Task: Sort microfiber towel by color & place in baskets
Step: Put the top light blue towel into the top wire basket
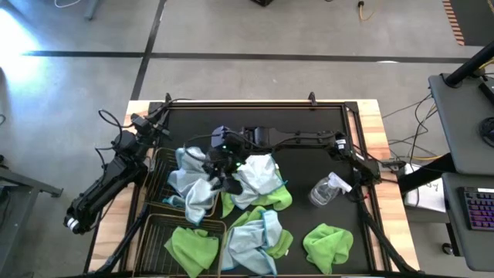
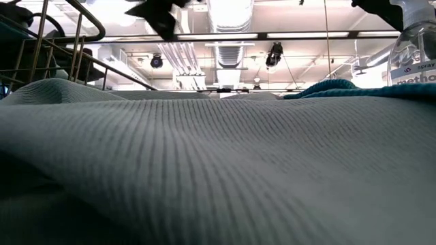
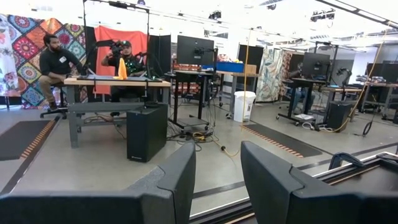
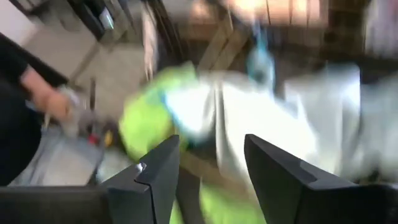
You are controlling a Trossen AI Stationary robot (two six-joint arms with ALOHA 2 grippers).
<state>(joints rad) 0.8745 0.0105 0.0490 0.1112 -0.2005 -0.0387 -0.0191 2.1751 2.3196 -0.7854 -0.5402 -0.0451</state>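
Observation:
Lime green and pale blue-white towels lie about the table's middle and near left. One pale towel (image 1: 193, 184) lies in the far basket (image 1: 154, 179), a green one (image 1: 191, 247) in the near basket (image 1: 158, 232). More pale towels (image 1: 258, 176) (image 1: 258, 239) and green ones (image 1: 272, 201) (image 1: 328, 243) lie on the mat. My right gripper (image 1: 224, 177) (image 4: 211, 168) hovers open between the far basket and the middle pile. My left gripper (image 1: 153, 117) (image 3: 217, 180) rests open at the far left, pointing into the room.
A clear spray bottle (image 1: 328, 189) (image 2: 414, 47) lies on the mat right of the pile. In the low view a pale cloth (image 2: 218, 163) fills the foreground and basket wire (image 2: 41, 41) stands at the left. Two people sit at a desk (image 3: 93, 81) in the room.

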